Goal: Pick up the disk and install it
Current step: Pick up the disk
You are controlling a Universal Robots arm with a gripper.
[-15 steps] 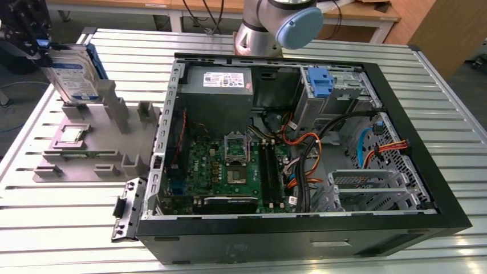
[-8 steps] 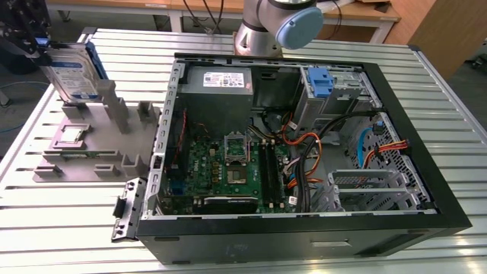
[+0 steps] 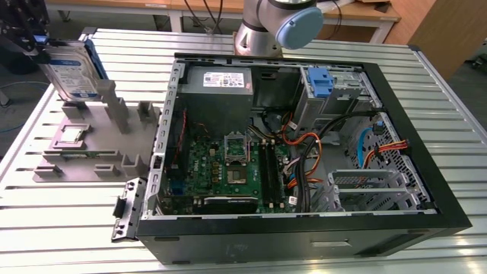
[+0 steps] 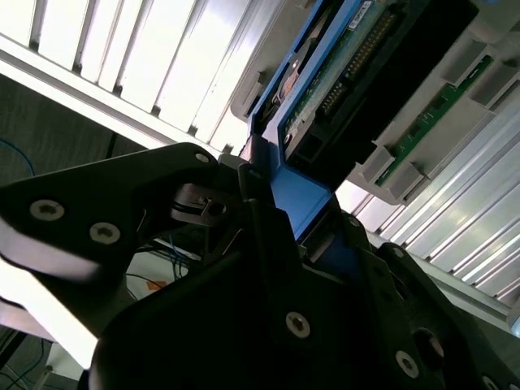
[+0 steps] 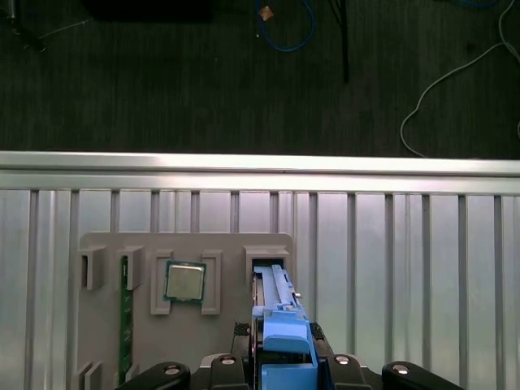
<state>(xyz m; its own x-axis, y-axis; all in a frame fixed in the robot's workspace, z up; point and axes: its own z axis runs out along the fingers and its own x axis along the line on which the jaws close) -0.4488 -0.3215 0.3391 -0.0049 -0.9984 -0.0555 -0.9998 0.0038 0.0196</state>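
The disk (image 3: 70,74), a silver drive with a white-and-blue label and blue side rails, hangs upright at the exterior view's far left. It is just over the tall posts of the grey fixture (image 3: 99,157). My gripper (image 3: 40,44) is shut on its upper end. In the second wrist view the black fingers (image 4: 244,203) clamp the blue rail of the disk (image 4: 382,81). In the first wrist view the disk (image 5: 280,337) appears edge-on between the gripper (image 5: 280,372) and an empty slot (image 5: 266,262) of the fixture.
An open computer case (image 3: 426,188) lies at the exterior view's right, with a drive bay and blue latch (image 3: 323,83) at its far corner and a grey power supply (image 3: 220,80) beside it. A small CPU chip (image 5: 185,282) and a green memory stick (image 5: 124,317) rest in the fixture.
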